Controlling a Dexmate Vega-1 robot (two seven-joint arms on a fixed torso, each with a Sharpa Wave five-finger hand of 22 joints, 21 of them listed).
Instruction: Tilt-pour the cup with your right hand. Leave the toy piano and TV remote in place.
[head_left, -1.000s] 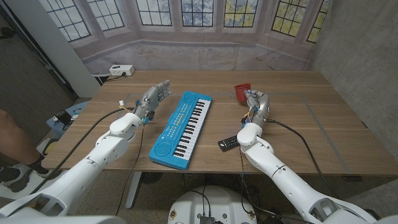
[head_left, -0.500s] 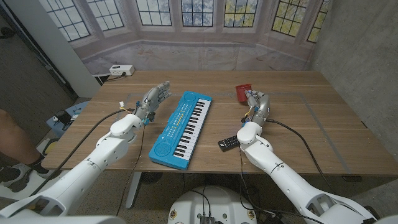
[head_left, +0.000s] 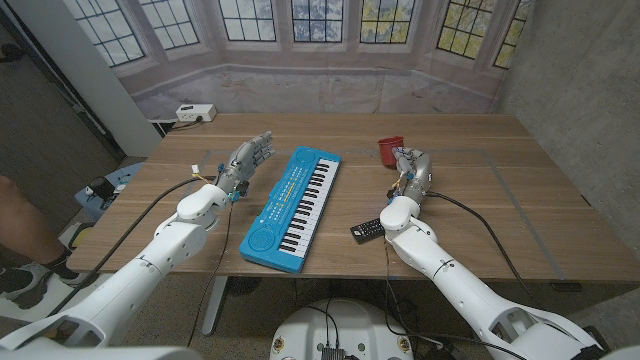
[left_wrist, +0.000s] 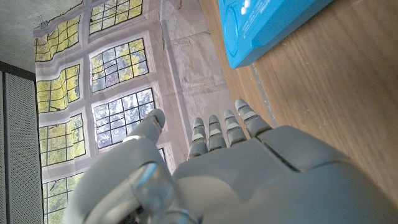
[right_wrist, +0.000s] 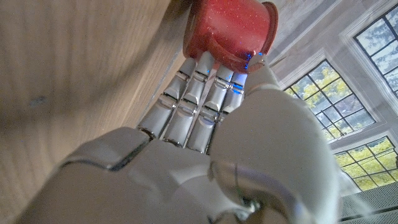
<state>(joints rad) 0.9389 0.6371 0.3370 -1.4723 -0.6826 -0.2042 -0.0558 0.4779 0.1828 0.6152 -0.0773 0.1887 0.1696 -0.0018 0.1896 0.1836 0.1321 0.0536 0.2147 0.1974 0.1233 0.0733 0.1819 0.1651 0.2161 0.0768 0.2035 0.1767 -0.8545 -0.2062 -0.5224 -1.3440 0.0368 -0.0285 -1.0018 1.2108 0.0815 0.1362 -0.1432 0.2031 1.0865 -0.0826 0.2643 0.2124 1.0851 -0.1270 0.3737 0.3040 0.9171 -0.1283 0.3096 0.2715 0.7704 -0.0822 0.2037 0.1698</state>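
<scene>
From my seat, one of the closest things I see is the black TV remote (head_left: 366, 229), lying on the wooden table (head_left: 480, 215) just beside my right arm. Next to it, in the middle, is the blue toy piano (head_left: 292, 207), lying at a slant with its white keys facing up.

My left hand (head_left: 247, 158) is up past the piano's left side. Its fingers (left_wrist: 225, 129) are straight and apart, and it holds nothing.

My right hand (head_left: 412, 166) is farther up on the other side, holding the red cup (head_left: 389, 149). In the right wrist view, the fingertips (right_wrist: 205, 61) are right at the cup's side (right_wrist: 227, 31).

The cup is held over the table, near the far edge, well apart from the piano and the remote.
</scene>
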